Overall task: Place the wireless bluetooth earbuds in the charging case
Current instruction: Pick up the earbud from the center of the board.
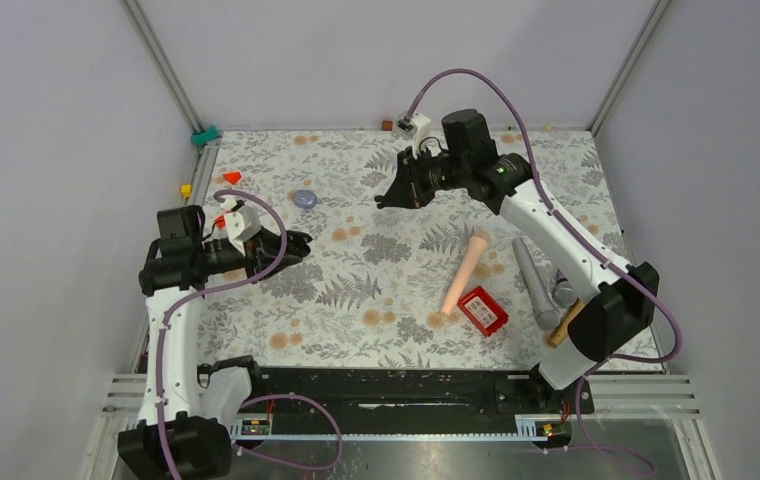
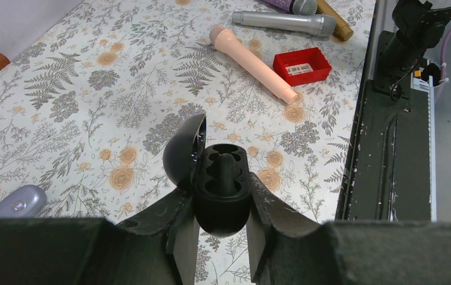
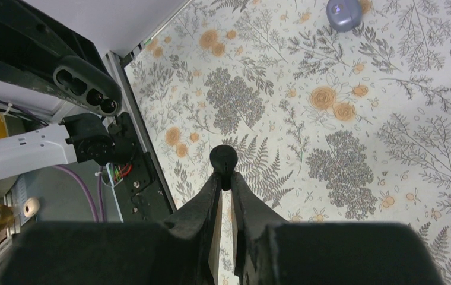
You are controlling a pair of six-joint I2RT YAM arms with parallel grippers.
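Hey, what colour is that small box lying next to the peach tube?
Red. The small box shows best in the left wrist view.

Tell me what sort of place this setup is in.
Probably a robotics lab test cell: plain grey walls on an aluminium frame, a floral cloth as the work surface, and a black mounting rail at the near edge.
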